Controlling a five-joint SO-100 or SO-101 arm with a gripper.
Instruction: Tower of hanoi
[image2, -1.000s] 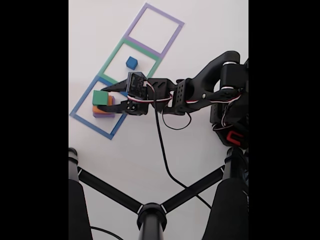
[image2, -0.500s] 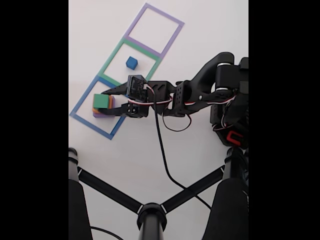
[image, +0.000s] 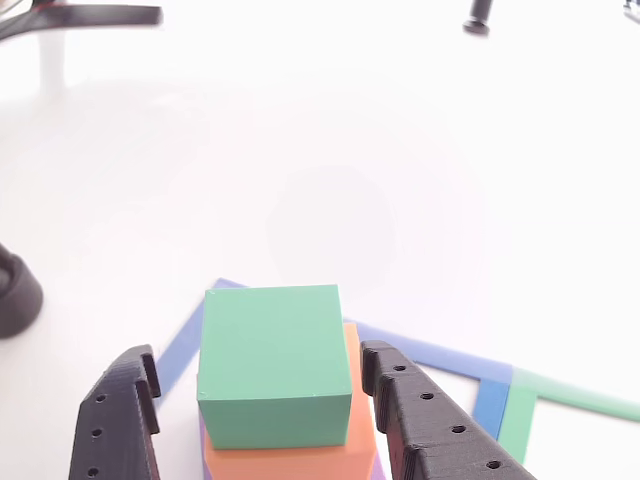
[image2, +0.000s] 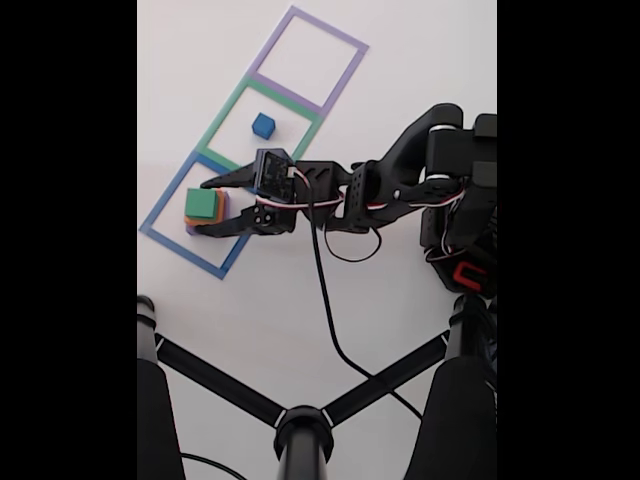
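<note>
Stack sits inside the blue square outline (image2: 185, 228) on the white worktop (image2: 300, 300): green block (image2: 199, 204) on top, orange block (image2: 222, 207) under it, a sliver of purple block (image2: 191, 229) at the bottom. Blue block (image2: 263, 125) sits alone inside the green square outline (image2: 232, 105), well apart from the stack. The purple square outline (image2: 345, 45) is the far one in the row. Pincer (image2: 202, 207) has its fingers apart, one on each side of the green block; the fixed view can't resolve whether they touch it. The other view, from close in, settles part of that: left finger (image: 118, 420) stands clear of the green block (image: 272, 362) with white worktop visible in the gap, right finger (image: 425, 425) is just beside the block's edge and the orange block (image: 330, 455), contact there not certain. Same view shows the green block seated square on the orange one, with a thin purple edge (image: 378, 470) at the frame bottom and the corner where blue outline (image: 440, 355) meets green outline (image: 570, 395). Fixed view adds the black arm (image2: 400, 185) reaching in from the right, its cable (image2: 330, 320) trailing over the worktop, and a black stand (image2: 300, 425) at the bottom.
</note>
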